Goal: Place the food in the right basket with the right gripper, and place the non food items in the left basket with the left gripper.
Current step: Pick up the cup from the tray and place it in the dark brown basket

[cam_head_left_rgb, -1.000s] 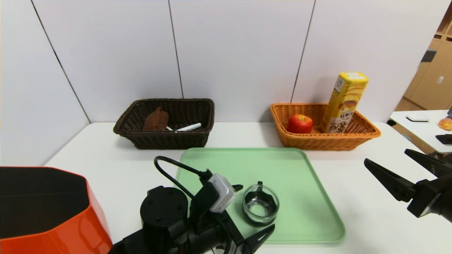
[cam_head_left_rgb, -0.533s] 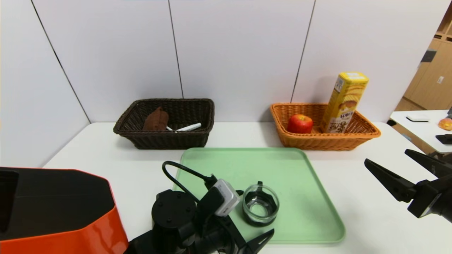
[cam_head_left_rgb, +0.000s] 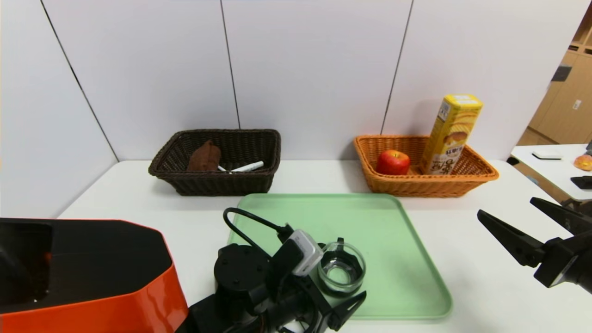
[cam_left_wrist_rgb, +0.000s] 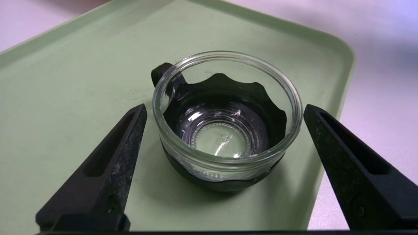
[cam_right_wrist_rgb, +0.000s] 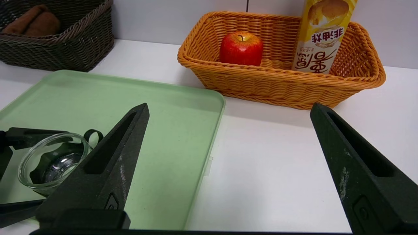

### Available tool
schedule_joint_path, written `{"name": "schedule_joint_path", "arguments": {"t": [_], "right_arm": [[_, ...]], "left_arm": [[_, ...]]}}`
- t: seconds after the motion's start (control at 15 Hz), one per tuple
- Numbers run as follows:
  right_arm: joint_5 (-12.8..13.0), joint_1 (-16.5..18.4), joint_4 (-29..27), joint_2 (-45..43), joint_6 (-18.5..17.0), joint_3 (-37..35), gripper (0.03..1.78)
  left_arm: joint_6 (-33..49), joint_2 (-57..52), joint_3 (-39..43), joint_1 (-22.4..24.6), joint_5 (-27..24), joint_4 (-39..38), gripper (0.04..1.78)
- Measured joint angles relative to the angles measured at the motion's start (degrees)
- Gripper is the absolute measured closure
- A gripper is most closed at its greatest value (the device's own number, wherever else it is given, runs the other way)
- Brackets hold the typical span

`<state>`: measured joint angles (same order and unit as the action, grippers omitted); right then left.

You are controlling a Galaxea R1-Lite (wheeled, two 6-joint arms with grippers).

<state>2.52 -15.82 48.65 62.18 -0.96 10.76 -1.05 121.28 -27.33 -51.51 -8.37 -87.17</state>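
bare green tray [cam_head_left_rgb: 370,222] beyond the glass cup [cam_head_left_rgb: 341,268], open gaps either side

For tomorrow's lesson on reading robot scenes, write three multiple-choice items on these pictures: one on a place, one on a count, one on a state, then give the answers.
1. Where does the glass cup stand?
A. In the dark brown basket
B. On the green tray
C. On the bare white table

2. How many food items are in the orange basket?
A. One
B. Two
C. Three

3. How is the left gripper set at the cup?
A. Open, a finger on either side, not touching
B. Shut on the rim
C. Lifting the cup off the tray

Answers:
1. B, the left wrist view shows the cup resting on the tray's green surface.
2. B, the apple and the yellow snack box are inside it.
3. A, both fingers stand clear of the glass, and the cup sits on the tray.
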Motion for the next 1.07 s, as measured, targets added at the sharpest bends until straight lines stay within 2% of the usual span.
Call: {"name": "schedule_joint_path", "arguments": {"t": [0.73, 0.87, 0.93, 1.07], "right_arm": [[0.0, 0.0, -0.1, 0.1, -0.8, -0.1, 0.11], [0.0, 0.0, -0.1, 0.1, -0.8, -0.1, 0.11], [0.0, 0.0, -0.1, 0.1, -0.8, -0.1, 0.11], [0.0, 0.0, -0.1, 0.1, -0.8, 0.0, 0.11]], "left_arm": [[0.1, 2.9, -3.8, 0.1, 1.5, 0.0, 0.13], [0.3, 2.9, -3.9, 0.2, 2.0, 0.0, 0.47], [0.4, 2.9, -3.9, 0.3, 2.0, 0.0, 0.55], [0.4, 2.9, -3.9, 0.5, 2.0, 0.0, 0.57]]}}
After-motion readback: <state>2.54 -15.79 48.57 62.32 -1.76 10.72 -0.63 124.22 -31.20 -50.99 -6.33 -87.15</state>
